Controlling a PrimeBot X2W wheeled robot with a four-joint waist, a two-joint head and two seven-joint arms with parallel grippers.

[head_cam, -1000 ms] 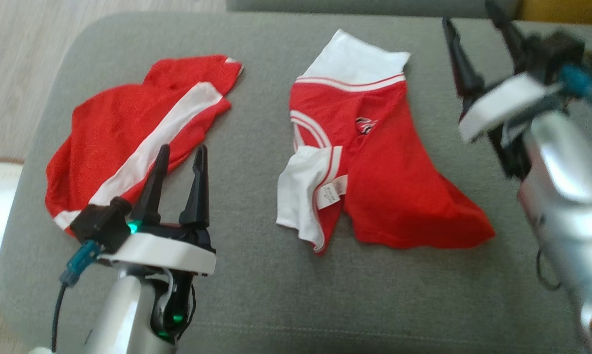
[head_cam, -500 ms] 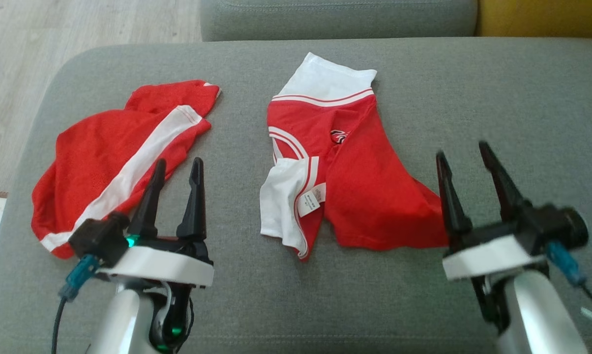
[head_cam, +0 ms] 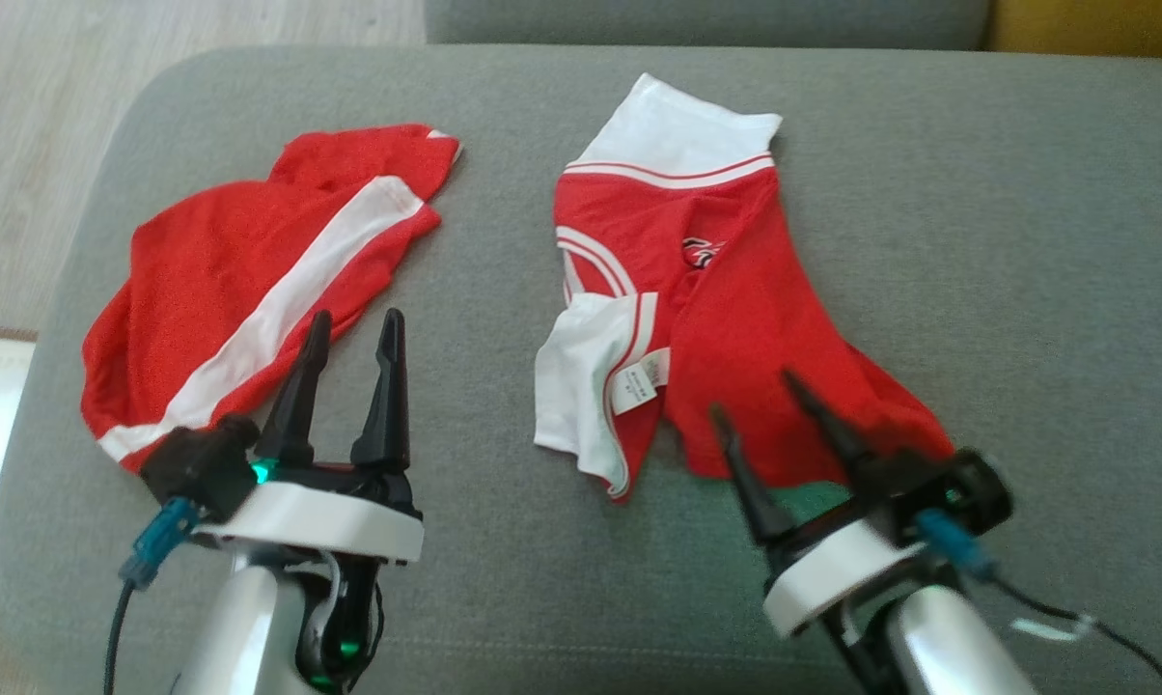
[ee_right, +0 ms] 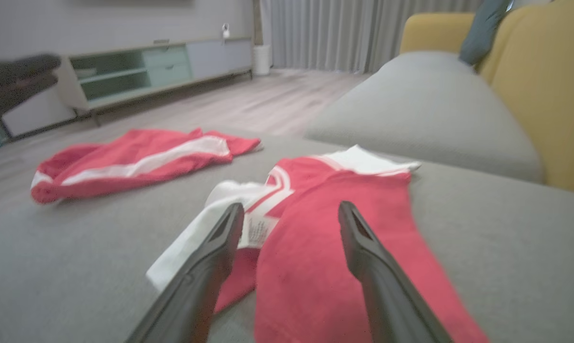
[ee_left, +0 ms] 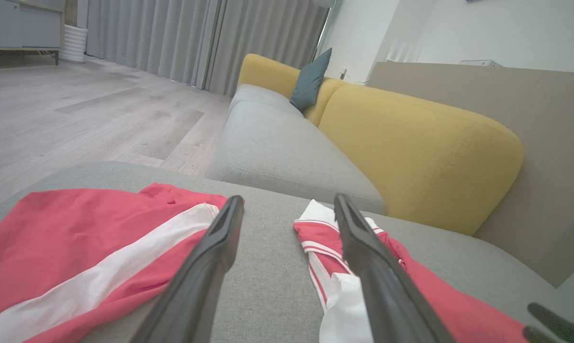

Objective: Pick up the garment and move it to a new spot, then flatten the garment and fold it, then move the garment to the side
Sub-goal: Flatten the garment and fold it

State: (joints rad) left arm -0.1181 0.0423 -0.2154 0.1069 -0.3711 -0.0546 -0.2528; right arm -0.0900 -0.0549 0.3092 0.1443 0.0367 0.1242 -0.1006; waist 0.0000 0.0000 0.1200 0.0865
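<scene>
Here's the left gripper (head_cam: 356, 317): two long black fingers (head_cam: 301, 376) tapering to points, seated on a white ring (head_cam: 311, 521), with a silver forearm (head_cam: 238, 618) beneath. A green light (head_cam: 261, 473) glows at the finger base, and a teal plug (head_cam: 156, 536) feeds a black cable (head_cam: 113, 618) on its left. The right gripper (head_cam: 753, 393) is the same build, blurred, with what looks like a matching plug (head_cam: 950, 550) and a thin dark lead (head_cam: 1102, 627)

A red shirt (head_cam: 735, 319) with white sleeves and striped trim lies rumpled and partly folded over itself near the middle of a grey sofa cushion (head_cam: 977, 241), with a small white label (head_cam: 639, 376) showing. Well apart on its left lies a second red garment (head_cam: 224, 280), crumpled, with one broad white stripe running along it.
</scene>
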